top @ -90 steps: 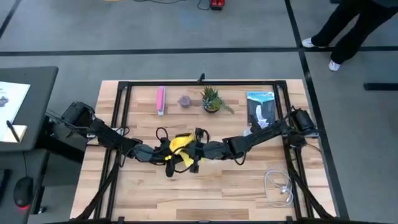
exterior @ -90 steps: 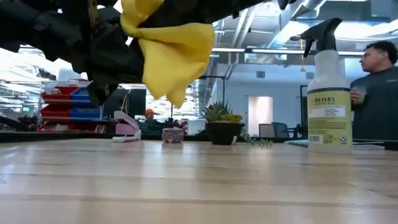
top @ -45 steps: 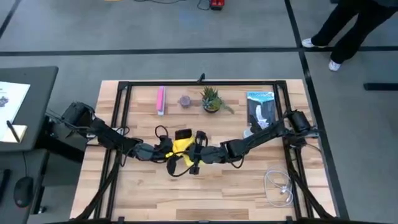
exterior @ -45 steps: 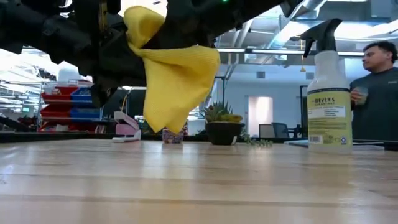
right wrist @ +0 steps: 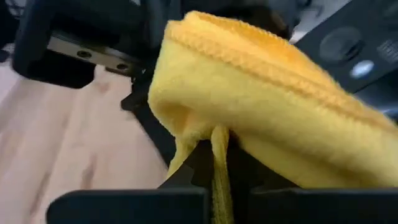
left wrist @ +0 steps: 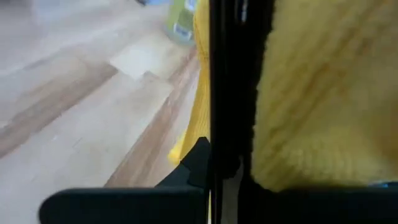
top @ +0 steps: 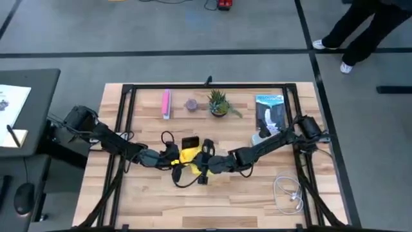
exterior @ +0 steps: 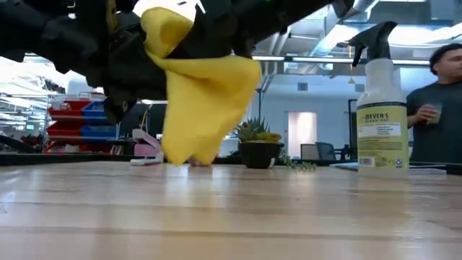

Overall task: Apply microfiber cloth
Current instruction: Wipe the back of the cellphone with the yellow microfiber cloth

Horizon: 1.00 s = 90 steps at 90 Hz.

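microfiber cloth [top: 188,155] plainly visible between pincers, phone [top: 190,142] part-covered

Along the far edge of the pale wooden worktop [top: 257,200] lie a narrow pink bar [top: 167,103], a small mauve pot [top: 192,104] and a spiky green potted plant [top: 219,103]. A clear spray bottle [exterior: 380,108] stands near the right edge, and a coiled white cable [top: 289,191] lies toward the near right corner.

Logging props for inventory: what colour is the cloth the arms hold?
Bright yellow, plain; the microfiber cloth shows best in the low view.

Even overhead light, soft shadows on desk [top: 257,193] in high view. Low view backlit: ceiling glare, arms near-silhouette. Both wrist views blurred, microfiber cloth [right wrist: 267,118] too close for focus.
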Motion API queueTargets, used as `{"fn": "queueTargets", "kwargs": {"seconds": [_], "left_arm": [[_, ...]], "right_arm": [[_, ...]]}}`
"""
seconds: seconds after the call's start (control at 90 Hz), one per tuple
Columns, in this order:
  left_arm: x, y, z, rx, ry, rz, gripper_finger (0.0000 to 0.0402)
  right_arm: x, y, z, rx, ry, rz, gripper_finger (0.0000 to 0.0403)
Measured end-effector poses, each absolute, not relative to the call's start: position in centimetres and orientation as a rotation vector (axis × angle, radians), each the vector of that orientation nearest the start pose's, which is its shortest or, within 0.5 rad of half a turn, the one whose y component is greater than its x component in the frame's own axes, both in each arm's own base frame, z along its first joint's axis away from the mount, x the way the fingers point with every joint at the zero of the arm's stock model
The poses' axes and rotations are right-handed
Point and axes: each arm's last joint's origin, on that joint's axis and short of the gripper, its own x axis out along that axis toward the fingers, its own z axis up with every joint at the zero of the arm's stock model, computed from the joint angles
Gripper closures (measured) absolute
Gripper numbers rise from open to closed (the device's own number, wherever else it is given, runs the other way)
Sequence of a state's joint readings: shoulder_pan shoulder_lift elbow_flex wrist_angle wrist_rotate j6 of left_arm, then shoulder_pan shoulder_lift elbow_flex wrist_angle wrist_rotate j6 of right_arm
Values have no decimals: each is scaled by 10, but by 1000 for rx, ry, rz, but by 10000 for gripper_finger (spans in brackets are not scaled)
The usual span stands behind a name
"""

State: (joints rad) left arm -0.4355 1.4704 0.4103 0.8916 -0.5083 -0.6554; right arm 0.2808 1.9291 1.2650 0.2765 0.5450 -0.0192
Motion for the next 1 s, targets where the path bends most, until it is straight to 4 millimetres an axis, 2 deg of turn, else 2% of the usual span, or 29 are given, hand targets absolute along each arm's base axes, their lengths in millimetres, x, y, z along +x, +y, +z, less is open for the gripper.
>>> {"fn": "queueTargets", "kwargs": {"seconds": [0.089, 0.167, 0.244, 0.322, 0.444, 0.722, 0.867, 1.0], "left_arm": [[239, -96, 167, -580, 118, 114, 391], [239, -96, 167, -583, 115, 114, 391], [239, -96, 165, -573, 129, 116, 391], [239, -96, 165, -570, 130, 111, 391], [239, -96, 164, -563, 139, 118, 391], [240, -95, 168, -581, 102, 127, 391], [240, -95, 167, -580, 111, 112, 391], [240, -95, 166, -573, 123, 118, 391]], "right_arm": [[414, 94, 234, -185, 300, -305, 403], [415, 88, 240, -156, 276, -327, 403], [416, 87, 234, -110, 299, -284, 403], [421, 90, 219, -61, 330, -199, 403], [424, 97, 200, -86, 389, -138, 403], [421, 90, 218, -116, 328, -221, 403], [423, 91, 209, -47, 379, -168, 403], [421, 94, 201, -76, 425, -158, 403]]}}
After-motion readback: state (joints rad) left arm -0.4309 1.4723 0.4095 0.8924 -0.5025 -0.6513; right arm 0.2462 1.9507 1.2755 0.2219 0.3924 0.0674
